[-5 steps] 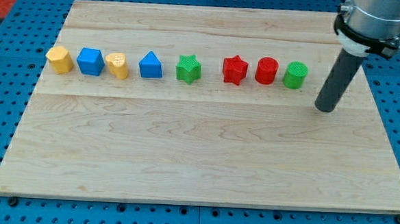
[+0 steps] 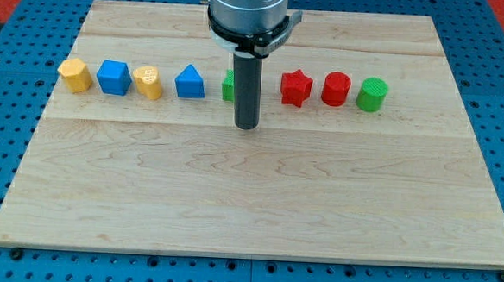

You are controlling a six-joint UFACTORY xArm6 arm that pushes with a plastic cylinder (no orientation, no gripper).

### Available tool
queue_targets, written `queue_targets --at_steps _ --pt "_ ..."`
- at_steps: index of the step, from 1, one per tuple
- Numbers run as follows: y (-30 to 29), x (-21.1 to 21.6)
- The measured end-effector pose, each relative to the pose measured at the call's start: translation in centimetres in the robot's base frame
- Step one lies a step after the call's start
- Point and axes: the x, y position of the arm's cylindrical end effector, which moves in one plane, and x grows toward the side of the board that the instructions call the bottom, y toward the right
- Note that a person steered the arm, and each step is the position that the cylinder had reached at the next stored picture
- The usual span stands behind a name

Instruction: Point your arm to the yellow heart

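The yellow heart [image 2: 149, 82] lies in a row of blocks across the upper part of the wooden board [image 2: 248, 210], third from the view's left. My tip [image 2: 247, 126] rests on the board just below the green star [image 2: 228, 87], which the rod partly hides. The tip is well to the right of the yellow heart and a little lower, with the blue triangle [image 2: 189, 82] between them. It touches no block that I can see.
From the view's left the row holds a yellow hexagon-like block [image 2: 75, 75], a blue cube [image 2: 114, 77], then the heart, triangle and star, then a red star [image 2: 295, 87], a red cylinder [image 2: 336, 88] and a green cylinder [image 2: 371, 95].
The rod has swept left from beside the green cylinder at the board's right to just below the green star. No block has moved.
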Motion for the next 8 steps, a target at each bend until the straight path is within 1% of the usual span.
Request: queue_targets --at_steps 2,3,5,8 --pt "-0.9 0.2" --pt "-4.0 0.2" --pt "-4.6 -0.7" --pt "-5.9 -0.7"
